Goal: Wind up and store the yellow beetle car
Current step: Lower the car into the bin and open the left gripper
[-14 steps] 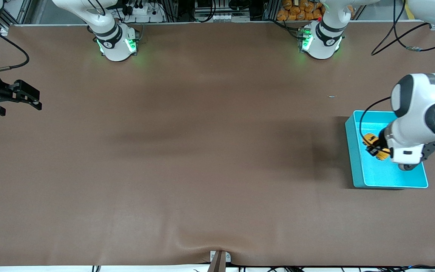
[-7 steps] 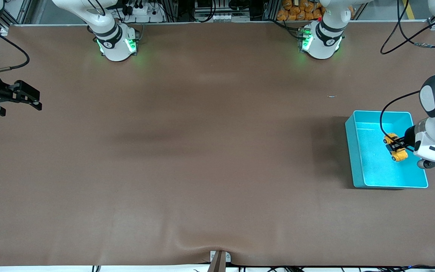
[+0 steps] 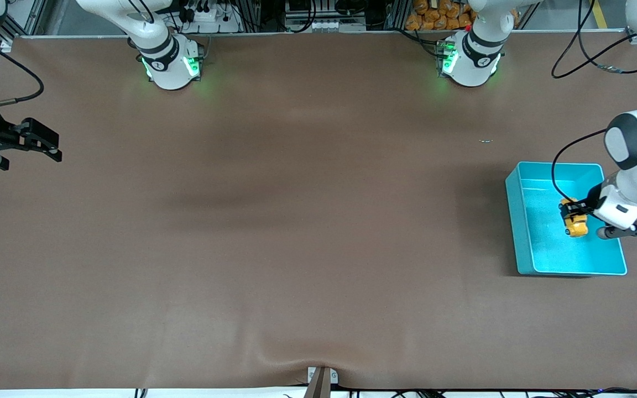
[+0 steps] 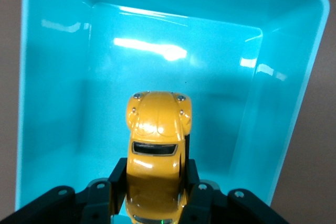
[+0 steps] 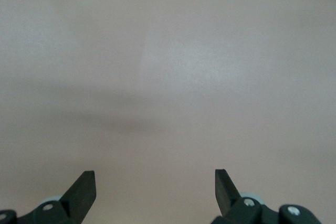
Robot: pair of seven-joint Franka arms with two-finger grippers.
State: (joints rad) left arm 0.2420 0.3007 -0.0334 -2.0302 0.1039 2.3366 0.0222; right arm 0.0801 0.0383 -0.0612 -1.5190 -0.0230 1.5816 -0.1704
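surface: brown table | on it: teal bin, perhaps a small scrap

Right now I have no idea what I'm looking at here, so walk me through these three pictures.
Two white robot arms work at a brown table. The wide picture comes from a high camera facing them; the other two come from cameras on their wrists. At the left arm's end stands a teal bin. Over it, the left tool is clamped on a tiny yellow beetle car, seen close up in the left wrist picture. The right tool waits open over the table's edge at the right arm's end; its wrist picture shows only bare table.
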